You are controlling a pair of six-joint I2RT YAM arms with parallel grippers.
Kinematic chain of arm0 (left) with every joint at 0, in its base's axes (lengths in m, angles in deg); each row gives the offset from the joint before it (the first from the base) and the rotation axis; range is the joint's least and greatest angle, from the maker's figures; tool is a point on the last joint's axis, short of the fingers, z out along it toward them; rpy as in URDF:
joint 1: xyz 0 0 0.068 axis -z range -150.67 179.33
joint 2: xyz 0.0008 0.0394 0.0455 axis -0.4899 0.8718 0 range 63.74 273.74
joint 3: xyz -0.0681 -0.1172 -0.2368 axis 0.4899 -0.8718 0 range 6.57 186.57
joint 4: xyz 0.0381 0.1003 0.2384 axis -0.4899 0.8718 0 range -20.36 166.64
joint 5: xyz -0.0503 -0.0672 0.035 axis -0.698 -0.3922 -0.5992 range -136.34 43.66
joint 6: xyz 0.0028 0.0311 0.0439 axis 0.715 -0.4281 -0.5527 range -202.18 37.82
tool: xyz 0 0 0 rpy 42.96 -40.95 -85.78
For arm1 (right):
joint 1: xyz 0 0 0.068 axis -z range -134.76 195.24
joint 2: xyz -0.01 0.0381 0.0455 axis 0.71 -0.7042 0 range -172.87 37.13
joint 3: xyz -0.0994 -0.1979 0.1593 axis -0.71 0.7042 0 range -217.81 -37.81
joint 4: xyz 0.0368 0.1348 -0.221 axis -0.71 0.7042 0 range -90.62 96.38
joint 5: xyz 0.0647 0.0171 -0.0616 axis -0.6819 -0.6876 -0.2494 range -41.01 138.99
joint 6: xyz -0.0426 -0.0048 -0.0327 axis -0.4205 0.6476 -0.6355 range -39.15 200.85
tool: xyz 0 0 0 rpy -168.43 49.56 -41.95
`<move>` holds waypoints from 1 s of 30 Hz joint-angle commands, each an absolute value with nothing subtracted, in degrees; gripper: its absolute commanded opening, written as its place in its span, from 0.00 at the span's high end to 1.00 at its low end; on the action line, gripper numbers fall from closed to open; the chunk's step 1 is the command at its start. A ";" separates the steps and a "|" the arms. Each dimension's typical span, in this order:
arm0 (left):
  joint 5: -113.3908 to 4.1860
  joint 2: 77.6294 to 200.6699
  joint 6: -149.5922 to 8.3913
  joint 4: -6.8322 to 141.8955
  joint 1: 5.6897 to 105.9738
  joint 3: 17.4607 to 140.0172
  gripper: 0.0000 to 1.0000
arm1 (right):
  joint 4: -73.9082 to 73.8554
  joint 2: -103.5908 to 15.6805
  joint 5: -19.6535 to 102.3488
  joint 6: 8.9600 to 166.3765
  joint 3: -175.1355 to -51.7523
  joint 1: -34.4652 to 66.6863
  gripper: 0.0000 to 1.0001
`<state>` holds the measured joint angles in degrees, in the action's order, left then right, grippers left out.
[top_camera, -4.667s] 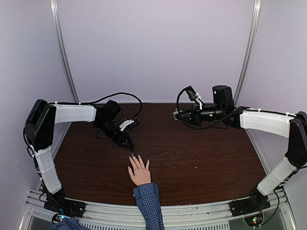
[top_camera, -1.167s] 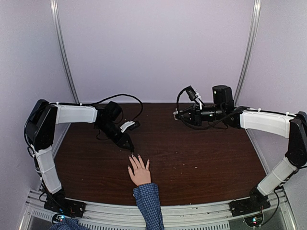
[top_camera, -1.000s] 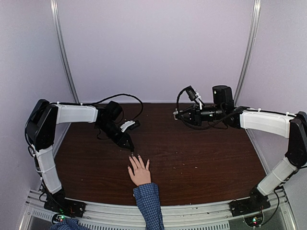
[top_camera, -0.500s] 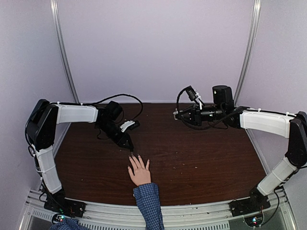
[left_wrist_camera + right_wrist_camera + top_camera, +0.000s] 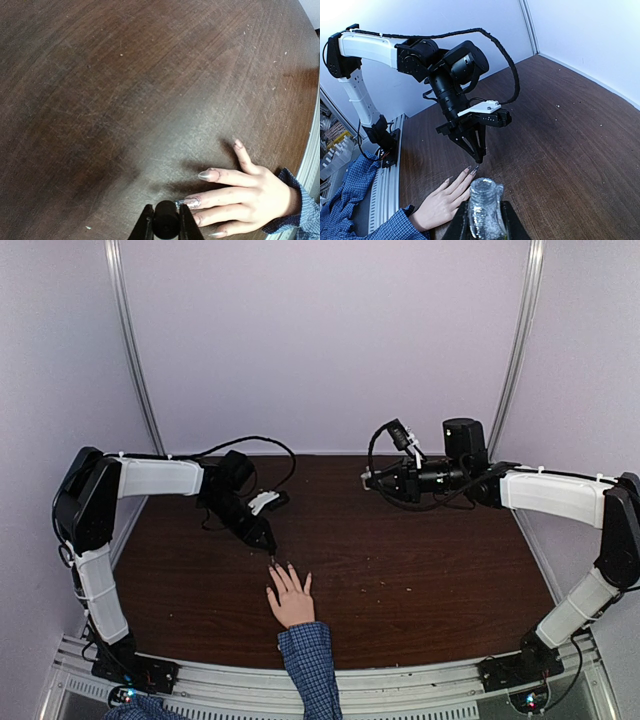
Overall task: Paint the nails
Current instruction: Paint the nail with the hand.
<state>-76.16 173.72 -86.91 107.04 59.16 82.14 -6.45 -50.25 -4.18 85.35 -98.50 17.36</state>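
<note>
A light-skinned hand (image 5: pixel 291 604) with a blue checked cuff (image 5: pixel 309 660) lies flat on the dark wooden table, fingers spread. My left gripper (image 5: pixel 268 545) is shut on a black brush cap (image 5: pixel 165 225). The brush tip touches the silvery nail (image 5: pixel 192 202) of the middle finger. Several nails look silver-coated, with polish smeared on the skin. My right gripper (image 5: pixel 368 478) is shut on an open, glittery polish bottle (image 5: pixel 483 207) and holds it above the back middle of the table. The right wrist view shows the left gripper (image 5: pixel 477 156) over the fingertips (image 5: pixel 472 171).
A black cable (image 5: pixel 250 443) loops behind the left arm. Side walls and metal rails (image 5: pixel 128 350) enclose the table. The person's sleeve crosses the front rail (image 5: pixel 400 690) between the two arm bases.
The left gripper has shifted only slightly down and left at the fingertips. The hand and the right arm have not moved.
</note>
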 commanded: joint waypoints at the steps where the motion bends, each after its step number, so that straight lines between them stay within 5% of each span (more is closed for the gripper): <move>1: -74.47 172.70 -86.24 105.48 58.60 83.39 1.00 | -7.41 -50.24 -5.06 85.42 -97.93 17.64 1.00; 30: -79.66 172.14 -88.72 105.32 60.18 82.53 1.00 | -7.74 -50.70 -5.28 85.78 -98.19 17.63 1.00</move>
